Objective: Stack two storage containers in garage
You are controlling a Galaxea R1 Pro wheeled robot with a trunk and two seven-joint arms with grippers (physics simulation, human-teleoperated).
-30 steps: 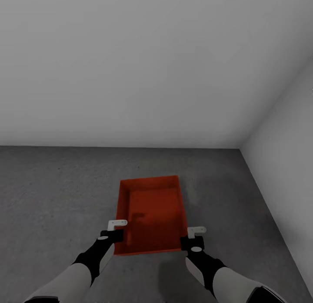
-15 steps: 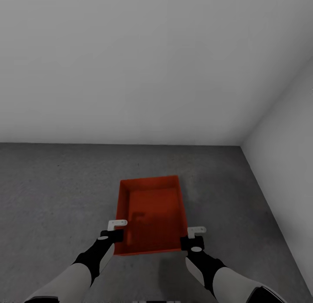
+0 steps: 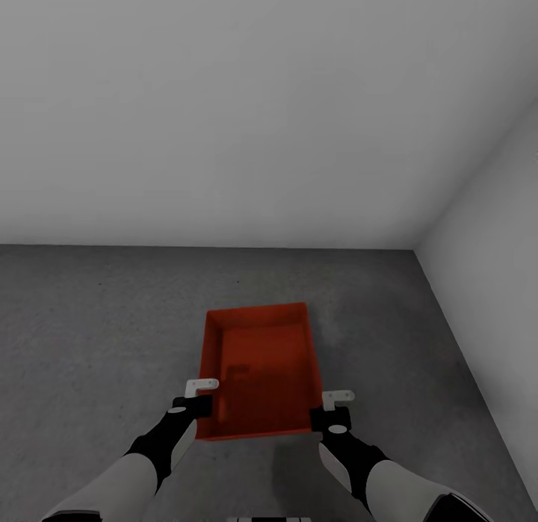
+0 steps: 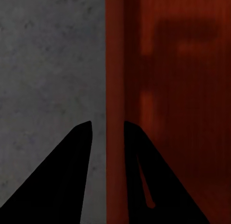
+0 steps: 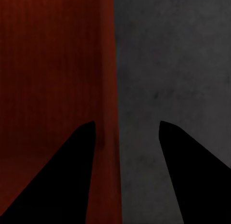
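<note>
Head view: one orange-red container (image 3: 261, 369) is held just above the grey concrete floor (image 3: 90, 327) of the garage, near the white wall corner, long axis running straight away from the robot. Left gripper (image 3: 200, 391) at its near-left corner, right gripper (image 3: 338, 401) at its near-right corner, both about equally close. Left wrist view: the fingers (image 4: 62, 180) straddle the left side wall (image 4: 114, 89), one outside over floor, one inside the bin, gap narrow, looks clamped on the wall or very nearly so. Right wrist view: fingers (image 5: 62, 180) straddle the right side wall (image 5: 109, 89), but spread wider, outer finger clear of it. Wall runs lengthwise ahead of both finger pairs. Probably still before the set-down; left needs to widen before lifting off. Second container not seen.
</note>
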